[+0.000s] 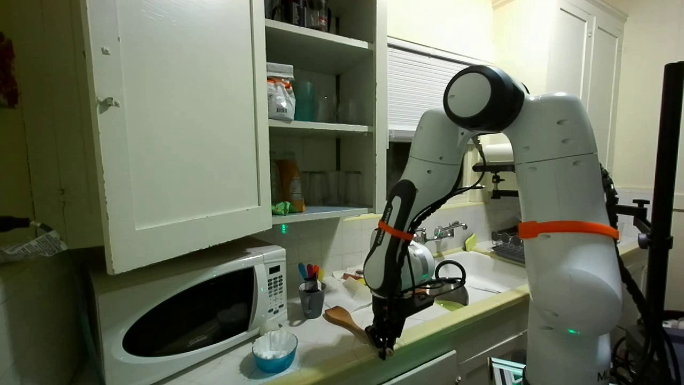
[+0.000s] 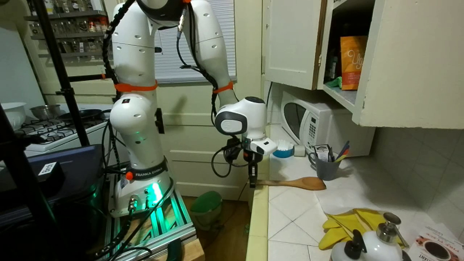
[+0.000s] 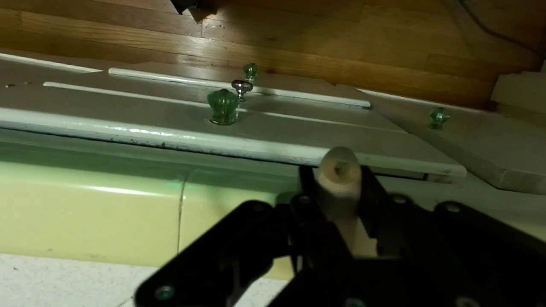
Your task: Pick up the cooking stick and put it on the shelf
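The cooking stick (image 1: 343, 319) is light-brown wood and shows in both exterior views (image 2: 308, 183). Its wide flat end points inward over the counter, near the grey mug. Its handle end is between my gripper's fingers at the counter's front edge. My gripper (image 1: 386, 346) points down there, also in an exterior view (image 2: 253, 180). In the wrist view the black fingers (image 3: 337, 177) press both sides of the handle, whose round end (image 3: 340, 164) sticks out. Whether the flat end touches the counter I cannot tell. The shelf (image 1: 323, 214) is the cupboard's lowest board, also seen end-on (image 2: 340, 97).
An orange bag (image 1: 290, 182), a green packet and glasses stand on the shelf. The cupboard door (image 1: 187, 117) hangs open above the microwave (image 1: 203, 315). A blue bowl (image 1: 275, 358), grey mug (image 1: 312, 300), kettle (image 1: 451, 291) and yellow gloves (image 2: 348, 224) are on the counter side.
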`<state>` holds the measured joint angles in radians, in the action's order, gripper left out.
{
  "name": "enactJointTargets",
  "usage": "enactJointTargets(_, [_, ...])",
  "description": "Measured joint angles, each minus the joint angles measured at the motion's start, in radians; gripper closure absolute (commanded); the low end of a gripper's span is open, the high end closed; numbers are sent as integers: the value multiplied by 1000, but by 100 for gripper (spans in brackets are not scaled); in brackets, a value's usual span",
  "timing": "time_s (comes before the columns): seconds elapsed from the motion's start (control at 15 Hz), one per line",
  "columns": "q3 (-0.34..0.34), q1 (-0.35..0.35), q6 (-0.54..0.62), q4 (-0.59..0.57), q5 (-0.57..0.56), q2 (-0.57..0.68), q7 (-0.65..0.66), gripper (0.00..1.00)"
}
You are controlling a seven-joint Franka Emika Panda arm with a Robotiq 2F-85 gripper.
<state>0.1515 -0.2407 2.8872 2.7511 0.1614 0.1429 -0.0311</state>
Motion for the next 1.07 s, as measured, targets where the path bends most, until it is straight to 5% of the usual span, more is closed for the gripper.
enactJointTargets(0.53, [259,171,-48,-19,-590,-155,379,93])
enactJointTargets(0.8, [126,62,-164,-6,-764,-355,493,93])
enactJointTargets(1.07, [98,84,-203,-13,-764,-488,493,93])
